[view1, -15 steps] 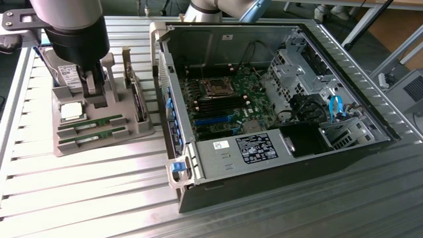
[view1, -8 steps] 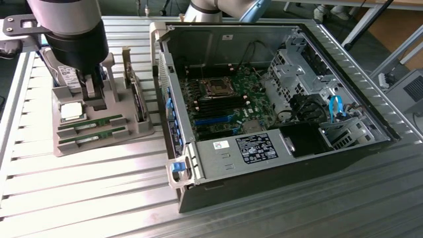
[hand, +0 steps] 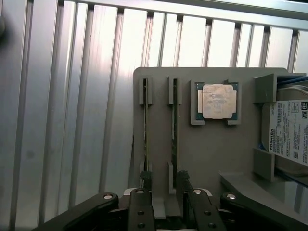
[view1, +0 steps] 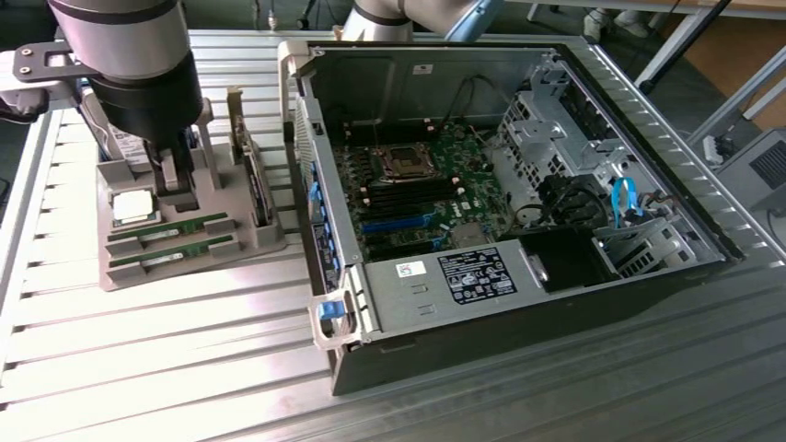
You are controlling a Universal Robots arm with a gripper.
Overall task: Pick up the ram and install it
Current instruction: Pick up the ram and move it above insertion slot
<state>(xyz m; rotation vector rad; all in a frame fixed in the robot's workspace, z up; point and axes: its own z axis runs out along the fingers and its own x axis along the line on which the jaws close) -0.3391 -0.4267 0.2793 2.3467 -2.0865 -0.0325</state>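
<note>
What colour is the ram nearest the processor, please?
The ram is green; the exterior view shows it best.

This looks like a robotics lab or test workshop. A ribbed aluminium tabletop (view1: 147,368) carries an opened desktop computer case (view1: 491,359) with its motherboard (view1: 418,193) bare. Beside the case, a grey fixture (view1: 264,241) holds ram sticks (view1: 168,230) and a processor chip (view1: 132,207). A robot arm (view1: 123,55) stands over the fixture.
</note>
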